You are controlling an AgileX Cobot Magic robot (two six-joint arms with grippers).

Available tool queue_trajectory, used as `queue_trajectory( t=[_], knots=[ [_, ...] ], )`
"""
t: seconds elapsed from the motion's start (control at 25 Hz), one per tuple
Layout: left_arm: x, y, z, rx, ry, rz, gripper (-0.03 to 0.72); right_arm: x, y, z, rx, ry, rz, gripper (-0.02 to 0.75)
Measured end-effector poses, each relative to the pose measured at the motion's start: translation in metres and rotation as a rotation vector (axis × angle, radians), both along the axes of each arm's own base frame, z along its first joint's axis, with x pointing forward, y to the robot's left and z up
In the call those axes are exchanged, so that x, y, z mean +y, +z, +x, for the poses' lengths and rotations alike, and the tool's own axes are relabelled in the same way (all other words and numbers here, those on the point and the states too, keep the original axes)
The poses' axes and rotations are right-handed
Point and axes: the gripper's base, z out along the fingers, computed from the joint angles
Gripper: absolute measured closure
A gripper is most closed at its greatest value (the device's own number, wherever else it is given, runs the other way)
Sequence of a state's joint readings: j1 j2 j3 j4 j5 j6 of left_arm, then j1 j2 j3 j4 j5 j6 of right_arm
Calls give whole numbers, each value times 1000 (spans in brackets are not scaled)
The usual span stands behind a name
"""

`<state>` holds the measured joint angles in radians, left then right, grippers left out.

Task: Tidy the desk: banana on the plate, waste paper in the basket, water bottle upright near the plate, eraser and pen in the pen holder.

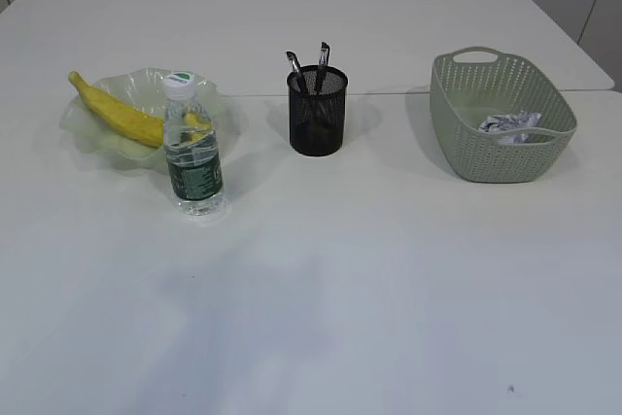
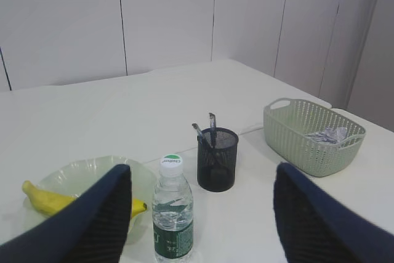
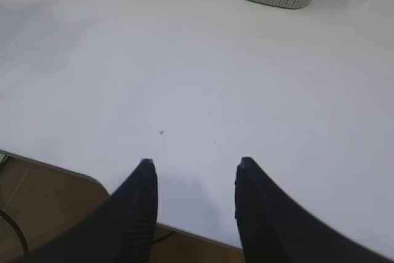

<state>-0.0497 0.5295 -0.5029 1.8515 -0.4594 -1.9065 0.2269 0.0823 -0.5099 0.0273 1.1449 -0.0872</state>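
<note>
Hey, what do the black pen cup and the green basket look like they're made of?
The black cylindrical pen holder looks like metal wire mesh with a matte finish: you can see through its fine grid. The pale green oval basket is probably moulded plastic, matte: regular perforations, smooth rolled rim and cut-out handles imitate weaving.

Banana (image 1: 117, 114) on plate (image 1: 97, 138), bottle (image 1: 192, 148) upright beside it, paper (image 1: 510, 126) in basket (image 1: 466, 157)

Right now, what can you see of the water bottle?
The water bottle is clear plastic with a white cap and a dark green label around its lower half. It looks full of water. It stands upright on the table, at the front edge of the plate, partly hiding the banana. No gripper touches it.
</note>
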Motion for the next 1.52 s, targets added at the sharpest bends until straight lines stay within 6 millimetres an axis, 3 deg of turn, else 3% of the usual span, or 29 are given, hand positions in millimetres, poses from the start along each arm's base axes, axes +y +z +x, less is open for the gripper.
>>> queue_trajectory(
  t=[0.48,1.08,1.52],
  knots=[
    [0,-16,-11,2,-1,0,182,0,-3,1,8,0,-2,442],
    [10,-11,-10,-46,110,-10,182,0,-3,1,8,0,-2,442],
    [8,-12,-10,-39,91,-8,182,0,-3,1,8,0,-2,442]
  ],
)
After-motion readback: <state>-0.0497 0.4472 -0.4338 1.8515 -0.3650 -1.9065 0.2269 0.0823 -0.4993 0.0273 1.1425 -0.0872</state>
